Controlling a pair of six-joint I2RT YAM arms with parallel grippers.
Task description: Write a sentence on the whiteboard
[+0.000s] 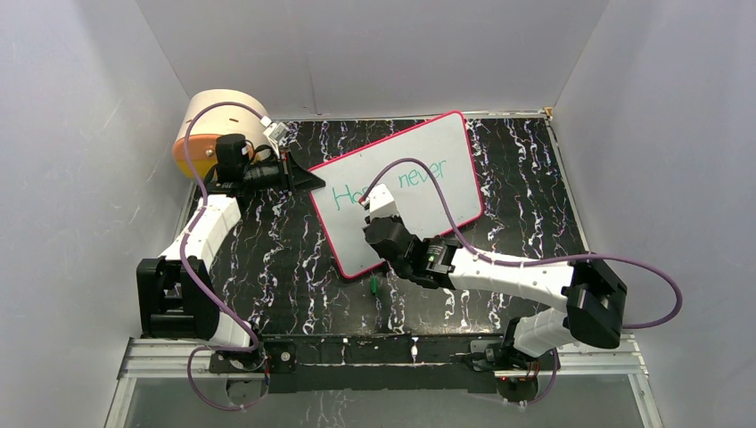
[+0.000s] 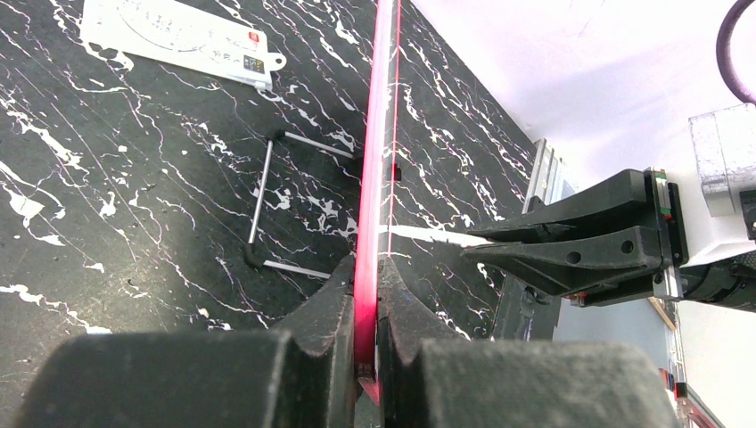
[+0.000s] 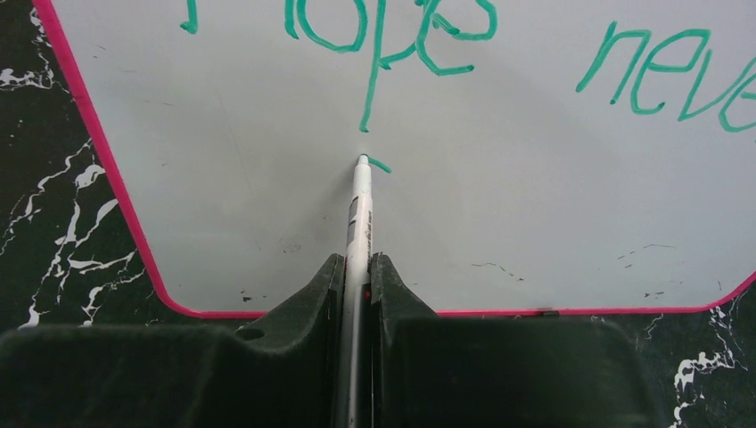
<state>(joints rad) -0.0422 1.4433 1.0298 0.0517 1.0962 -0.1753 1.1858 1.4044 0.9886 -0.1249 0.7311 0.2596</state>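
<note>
You are looking at the start of the second line, as I judge it: the whiteboard point(image 1: 346, 239) is propped up at a tilt over the middle of the black, white-veined bench point(image 1: 285, 259), and the sentence point(image 3: 375, 62) on it is reading "Hope never" in teal along its top. The right gripper point(image 3: 358, 267) is holding its fingers clamped on a slim white pen point(image 3: 361, 205), whose tip is touching the board just below the tail of the "p", beside a short teal hook. The left gripper point(image 2: 365, 276) is pinching its fingers together on the board's thin pink rim at the left edge, steadying it. The next move is probably calling for you to draw the first letter of the last word, moving the tip rightward under "Hope" with even, light pressure, while the left arm is bracing the board against sliding. The board face is looking smooth and slightly glossy, with rounded corners and faint dark flecks near its bottom edge.
</note>
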